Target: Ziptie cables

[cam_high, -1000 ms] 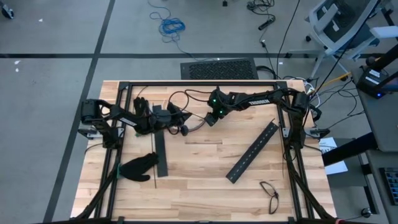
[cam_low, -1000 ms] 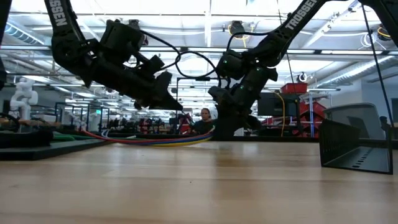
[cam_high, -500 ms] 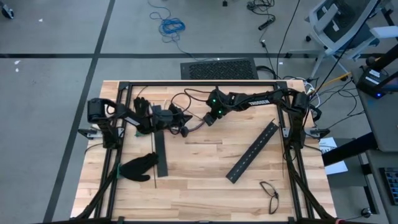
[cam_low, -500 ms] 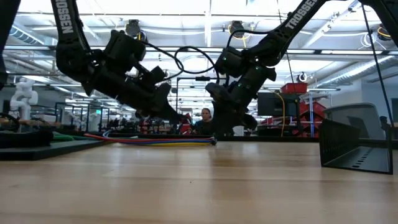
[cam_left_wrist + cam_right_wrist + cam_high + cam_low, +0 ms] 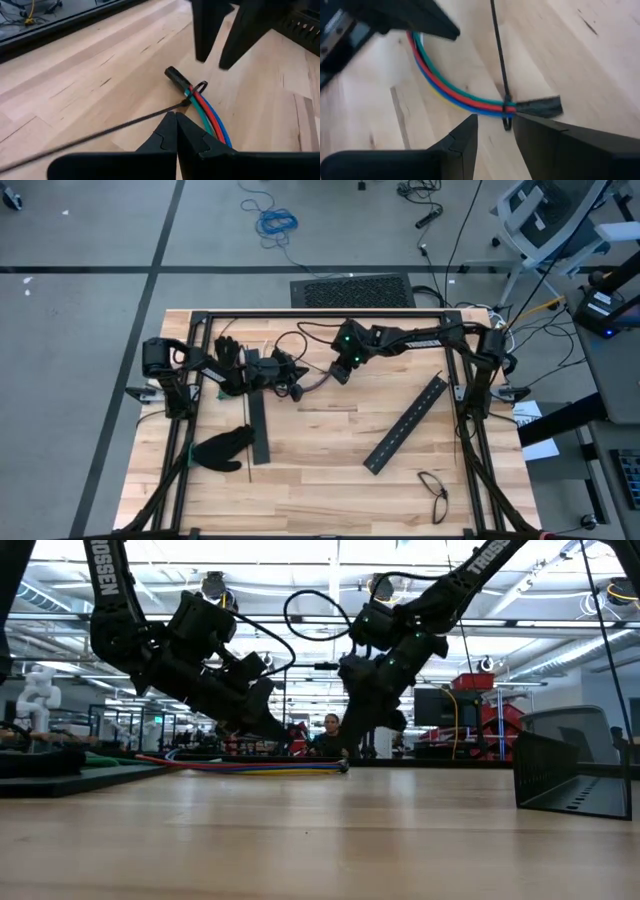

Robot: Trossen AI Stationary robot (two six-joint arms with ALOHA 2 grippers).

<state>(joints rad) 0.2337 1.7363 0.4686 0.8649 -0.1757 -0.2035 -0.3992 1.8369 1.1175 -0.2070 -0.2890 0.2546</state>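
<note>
Black ziptie (image 5: 125,124), already looped around the cables (image 5: 207,112) near their taped end, lies with them toward the table's (image 5: 330,470) far edge. Farther from it, the left gripper (image 5: 176,131) has its fingers together above the bundle; closest, the right gripper (image 5: 495,131) hovers with jaws apart, holding nothing. To cinch well, pin the bundle and pull the tail straight.
</note>
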